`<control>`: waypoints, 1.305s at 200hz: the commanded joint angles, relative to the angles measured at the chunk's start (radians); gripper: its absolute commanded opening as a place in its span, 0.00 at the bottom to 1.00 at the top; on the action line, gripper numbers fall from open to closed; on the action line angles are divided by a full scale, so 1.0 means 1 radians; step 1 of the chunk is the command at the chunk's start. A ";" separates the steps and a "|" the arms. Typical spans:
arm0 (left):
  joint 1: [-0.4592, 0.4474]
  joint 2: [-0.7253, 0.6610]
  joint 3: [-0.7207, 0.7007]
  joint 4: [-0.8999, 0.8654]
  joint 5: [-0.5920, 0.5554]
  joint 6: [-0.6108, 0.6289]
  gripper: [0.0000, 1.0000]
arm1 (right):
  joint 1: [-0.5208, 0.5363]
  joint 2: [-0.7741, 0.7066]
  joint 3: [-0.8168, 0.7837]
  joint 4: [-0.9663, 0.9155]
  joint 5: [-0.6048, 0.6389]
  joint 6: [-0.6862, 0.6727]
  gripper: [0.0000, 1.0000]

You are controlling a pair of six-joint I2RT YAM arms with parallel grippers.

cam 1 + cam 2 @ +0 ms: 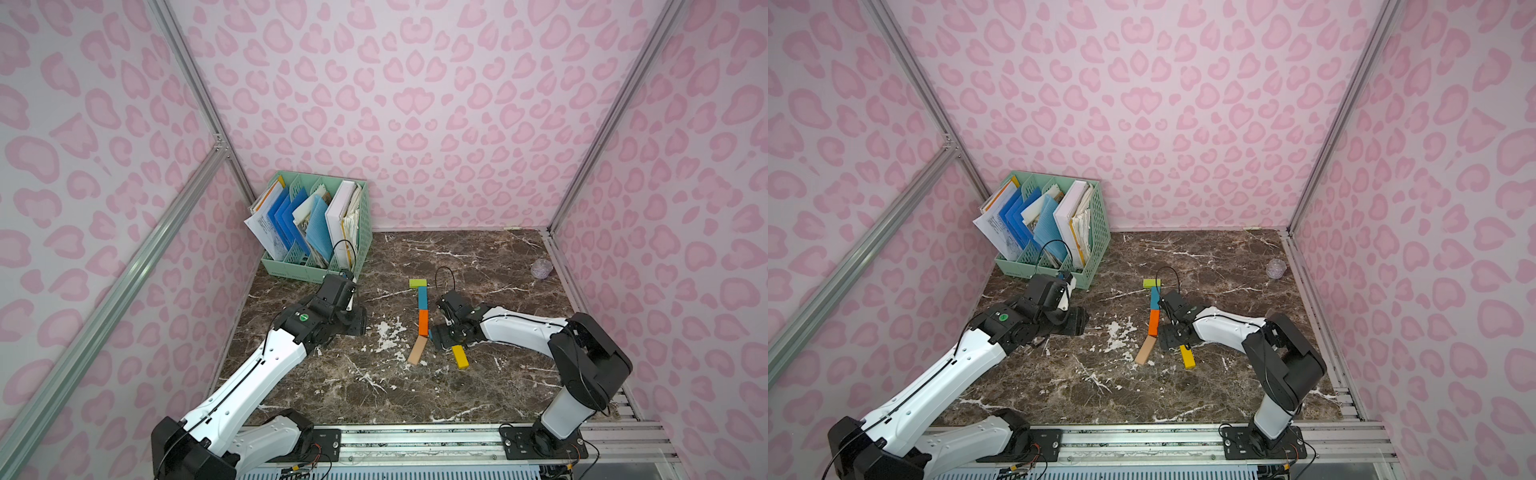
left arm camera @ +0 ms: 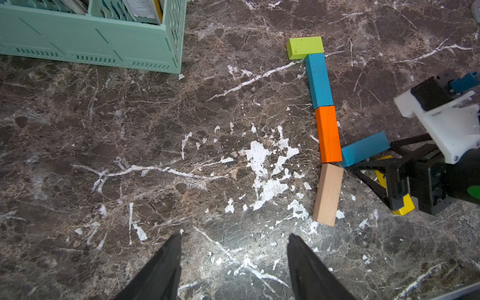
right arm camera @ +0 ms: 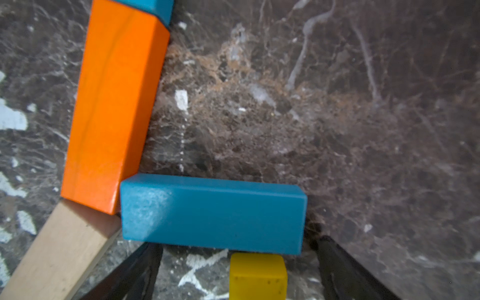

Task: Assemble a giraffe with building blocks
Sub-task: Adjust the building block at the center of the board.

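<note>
Right jaws spread, straddling yellow block (image 3: 258, 275) at blue block (image 3: 213, 215) edge; left jaws spread over open marble (image 2: 130, 130).

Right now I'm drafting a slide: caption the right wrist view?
Right gripper, jaws open around the yellow block, beside the blue block meeting orange block and tan block.
</note>
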 commanded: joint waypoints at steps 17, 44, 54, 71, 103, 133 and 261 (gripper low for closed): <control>0.001 -0.002 0.001 -0.004 -0.001 0.005 0.68 | -0.002 0.017 0.011 -0.003 -0.034 0.025 0.95; 0.001 -0.002 0.002 -0.005 -0.001 0.005 0.68 | -0.002 0.022 0.015 0.000 -0.038 0.027 0.95; 0.001 -0.002 0.001 -0.004 0.000 0.004 0.68 | -0.002 0.022 0.016 0.001 -0.037 0.027 0.95; 0.001 -0.002 0.001 -0.004 -0.001 0.005 0.68 | -0.002 0.022 0.014 0.000 -0.038 0.027 0.95; 0.001 -0.001 0.001 -0.004 -0.001 0.005 0.68 | -0.002 0.020 0.013 0.003 -0.042 0.029 0.96; 0.001 -0.001 0.000 -0.004 -0.001 0.005 0.68 | -0.003 0.029 0.019 0.007 -0.044 0.027 0.96; 0.001 0.006 0.004 -0.004 0.001 0.005 0.68 | -0.017 -0.129 -0.024 0.025 -0.103 0.018 0.96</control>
